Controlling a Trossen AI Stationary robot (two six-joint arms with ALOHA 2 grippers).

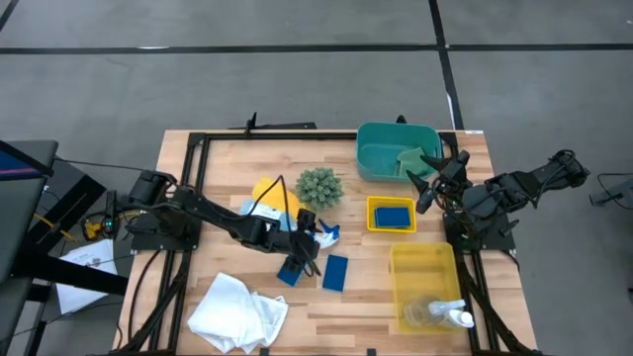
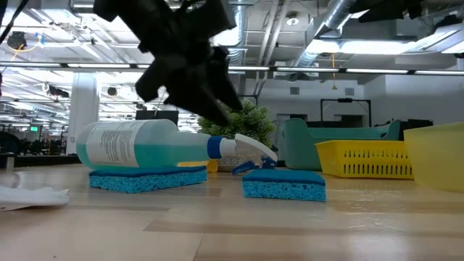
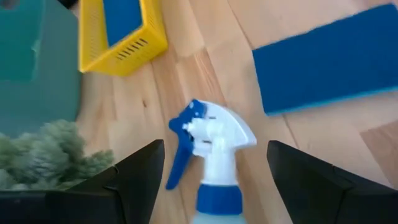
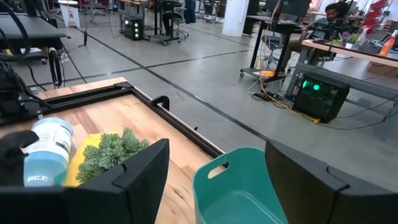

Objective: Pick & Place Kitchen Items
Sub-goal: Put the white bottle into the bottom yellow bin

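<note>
Site: robotics lab, open industrial hall.
Concrete floor, exposed ducts, benches with electronics, wooden table in a black frame.

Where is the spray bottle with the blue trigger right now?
In the high view the spray bottle lies on its side mid-table, beneath the left gripper, just below the spiky green plant ball. In the low view its body rests on a blue sponge.

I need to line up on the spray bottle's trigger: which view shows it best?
The left wrist view: the trigger sits close up between the claw's fingers. The low view shows it side-on, the high view tiny, the right wrist view not at all.
</note>
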